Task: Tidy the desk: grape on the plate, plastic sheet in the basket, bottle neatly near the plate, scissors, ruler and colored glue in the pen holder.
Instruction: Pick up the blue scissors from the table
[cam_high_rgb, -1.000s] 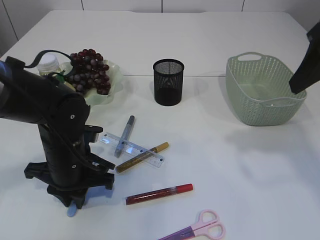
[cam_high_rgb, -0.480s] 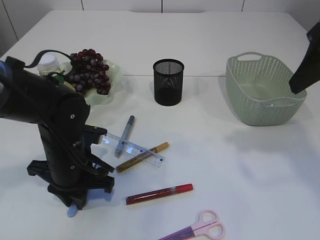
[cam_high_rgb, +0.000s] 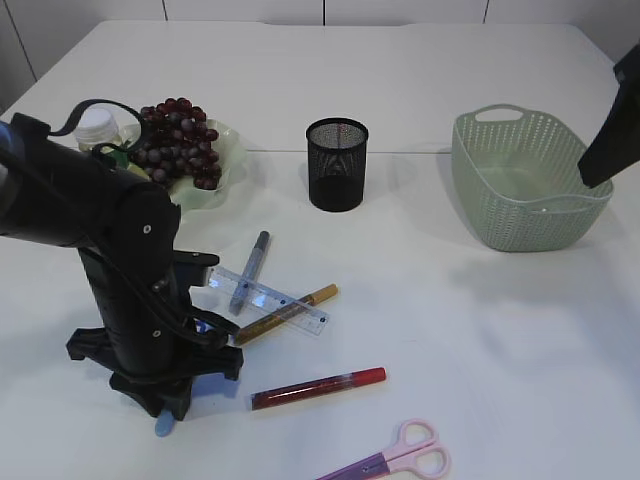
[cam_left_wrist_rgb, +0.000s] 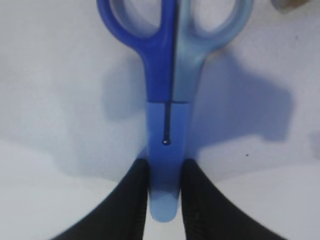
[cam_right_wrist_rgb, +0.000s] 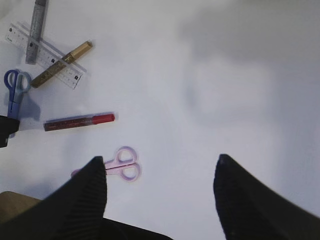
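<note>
My left gripper (cam_left_wrist_rgb: 165, 172) is shut on the blade end of blue scissors (cam_left_wrist_rgb: 167, 75), low over the table at the front left; their tip shows under the arm (cam_high_rgb: 163, 427). My right gripper (cam_right_wrist_rgb: 160, 170) is open and empty, high over the table's right side. Pink scissors (cam_high_rgb: 400, 458) lie at the front edge. A clear ruler (cam_high_rgb: 270, 298) lies under a silver glue pen (cam_high_rgb: 250, 270) and a gold one (cam_high_rgb: 290, 312). A red glue pen (cam_high_rgb: 318, 388) lies nearer. Grapes (cam_high_rgb: 175, 140) sit on the green plate (cam_high_rgb: 225, 170), with the bottle (cam_high_rgb: 97, 125) to the left of it. I cannot make out the plastic sheet.
A black mesh pen holder (cam_high_rgb: 337, 163) stands at the centre back. A green basket (cam_high_rgb: 525, 180) stands at the right. The right arm's dark body (cam_high_rgb: 610, 140) hangs over the basket's right rim. The left arm (cam_high_rgb: 120, 270) hides the table in front of the plate.
My left arm has shifted a little to the right with the blue scissors in its jaws. The right arm and the other objects have not moved.
</note>
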